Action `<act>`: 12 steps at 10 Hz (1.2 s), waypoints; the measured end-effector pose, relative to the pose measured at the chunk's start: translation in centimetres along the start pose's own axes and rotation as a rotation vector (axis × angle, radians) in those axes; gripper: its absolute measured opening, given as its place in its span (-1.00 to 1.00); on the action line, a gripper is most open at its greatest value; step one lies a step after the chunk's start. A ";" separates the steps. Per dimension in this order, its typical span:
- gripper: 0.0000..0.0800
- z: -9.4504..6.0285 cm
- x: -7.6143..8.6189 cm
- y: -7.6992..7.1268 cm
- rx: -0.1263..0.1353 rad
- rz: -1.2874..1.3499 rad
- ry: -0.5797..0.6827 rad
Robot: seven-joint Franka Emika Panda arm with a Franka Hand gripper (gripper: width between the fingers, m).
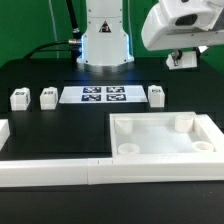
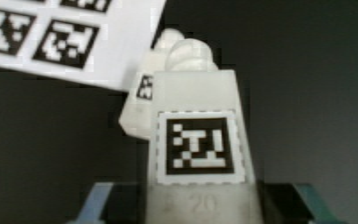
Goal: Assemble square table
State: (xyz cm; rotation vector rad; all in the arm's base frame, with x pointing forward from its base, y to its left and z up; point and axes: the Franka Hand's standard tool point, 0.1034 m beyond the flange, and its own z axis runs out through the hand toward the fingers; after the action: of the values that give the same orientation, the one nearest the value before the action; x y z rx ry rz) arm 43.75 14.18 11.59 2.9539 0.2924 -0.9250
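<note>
Tabletop (image 1: 165, 152) one, loose legs (image 1: 18, 98) (image 1: 47, 97) (image 1: 155, 95) three, held leg (image 2: 197, 125) one

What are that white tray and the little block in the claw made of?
Tray-like top: looks like white plastic, matte, smooth moulded rim and sockets. Leg in the claw: seemingly the same white plastic, with a black-and-white tag, probably paper.

Only legible text: faint digits under the tag (image 2: 197, 146) on the leg (image 2: 194, 88), "20"
</note>
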 end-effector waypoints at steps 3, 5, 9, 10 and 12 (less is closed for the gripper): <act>-0.27 -4.4 4.1 1.5 0.036 -0.011 0.287; -0.27 -8.7 6.2 3.1 0.054 0.004 0.463; -0.27 -10.7 7.3 3.2 0.043 -0.002 0.810; -0.27 -10.7 7.5 3.2 0.045 -0.001 0.923; -0.27 -10.6 7.5 3.2 0.050 -0.001 1.022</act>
State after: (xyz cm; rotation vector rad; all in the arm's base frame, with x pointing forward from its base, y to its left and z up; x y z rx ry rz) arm 56.40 13.27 15.98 3.1717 0.2710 0.6601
